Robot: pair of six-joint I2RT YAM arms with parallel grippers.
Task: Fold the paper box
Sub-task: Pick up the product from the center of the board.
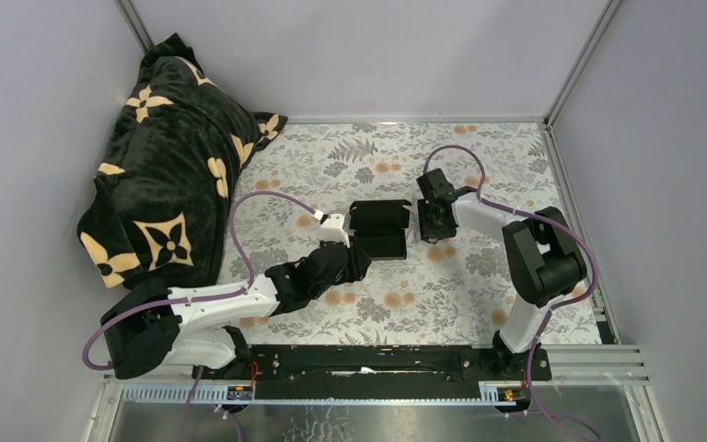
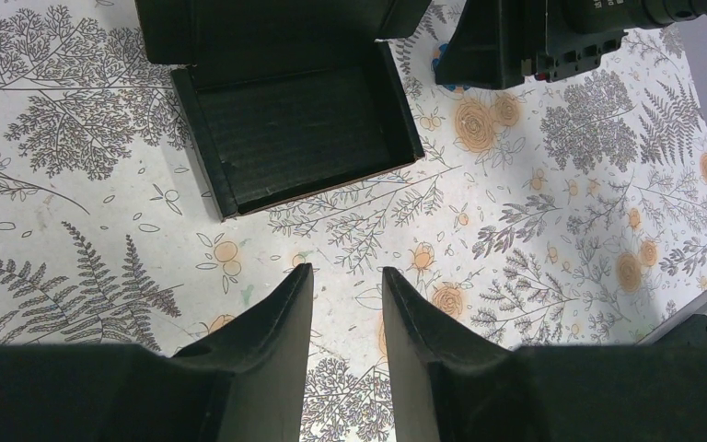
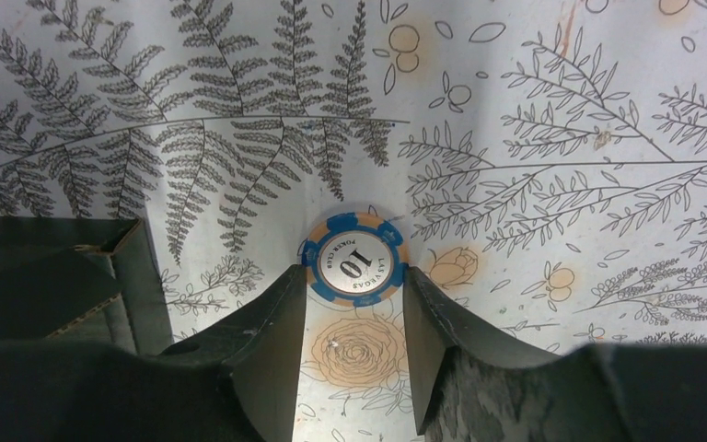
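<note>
Chip [image 3: 354,262] "LAS VEGAS POKER CLUB 10" | left end effector [image 2: 347,276] spread, right end effector [image 3: 350,273] closed on the chip

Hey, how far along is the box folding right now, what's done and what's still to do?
Done: the paper box has its tray walls standing and its base flat on the tablecloth. In hand: a poker chip. The left gripper is open just short of the box, and the right gripper is closed on the poker chip lying on the cloth. Left: the lid is open, so closing it remains.
</note>
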